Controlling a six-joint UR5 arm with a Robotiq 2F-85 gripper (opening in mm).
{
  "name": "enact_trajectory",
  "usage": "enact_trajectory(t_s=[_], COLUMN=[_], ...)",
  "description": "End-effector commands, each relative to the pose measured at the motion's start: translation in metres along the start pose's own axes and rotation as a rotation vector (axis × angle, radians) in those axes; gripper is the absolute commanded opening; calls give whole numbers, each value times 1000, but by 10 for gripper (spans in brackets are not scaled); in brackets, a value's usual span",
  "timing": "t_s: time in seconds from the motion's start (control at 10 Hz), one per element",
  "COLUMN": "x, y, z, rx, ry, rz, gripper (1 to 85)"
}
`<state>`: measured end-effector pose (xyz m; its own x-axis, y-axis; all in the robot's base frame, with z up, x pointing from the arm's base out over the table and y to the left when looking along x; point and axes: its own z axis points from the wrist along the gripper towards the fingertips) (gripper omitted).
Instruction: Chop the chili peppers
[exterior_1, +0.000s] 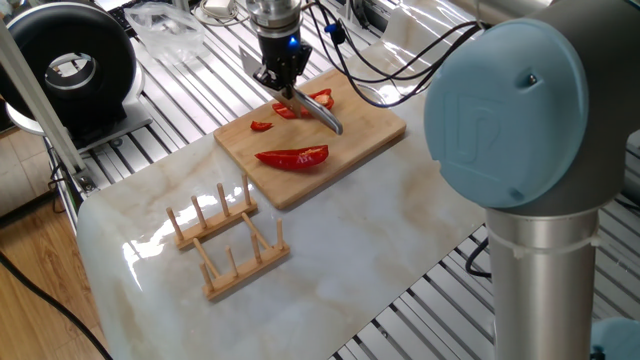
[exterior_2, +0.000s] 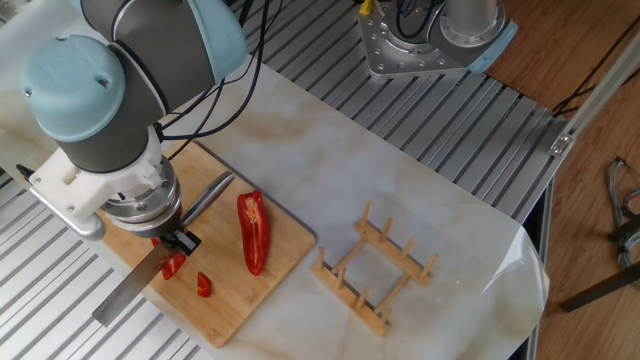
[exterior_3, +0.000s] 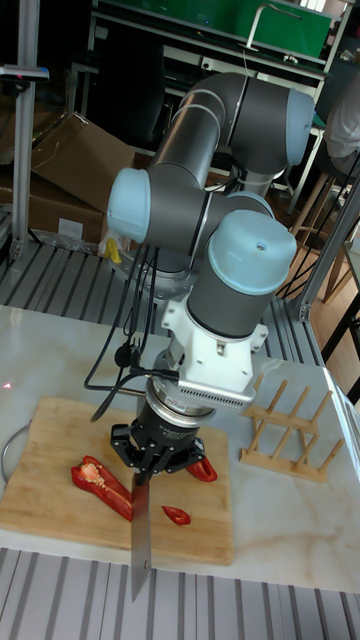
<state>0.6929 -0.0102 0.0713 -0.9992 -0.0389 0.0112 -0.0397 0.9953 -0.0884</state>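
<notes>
Chili peppers (exterior_1: 293, 157) on cutting board (exterior_1: 372, 131): one long half lies whole, a small cut piece (exterior_2: 204, 285) apart from it. Gripper (exterior_3: 152, 463) fingers closed on knife (exterior_2: 133, 288), blade over second, partly cut pepper (exterior_1: 318, 99).

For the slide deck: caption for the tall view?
Gripper holds knife over cutting board with chili peppers.

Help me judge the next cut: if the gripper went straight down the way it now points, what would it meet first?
Probably the knife it holds would reach the partly cut chili pepper under the gripper, then the cutting board. Depth is unclear; the blade may already touch. The whole pepper half lies off to the side.
</notes>
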Motion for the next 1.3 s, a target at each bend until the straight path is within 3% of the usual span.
enact_trajectory(t_s=[0.0, 1.2], x=[0, -3], y=[2, 3], z=[1, 5], rx=[-10, -42], ry=[0, -29], rz=[8, -28], gripper=[13, 13])
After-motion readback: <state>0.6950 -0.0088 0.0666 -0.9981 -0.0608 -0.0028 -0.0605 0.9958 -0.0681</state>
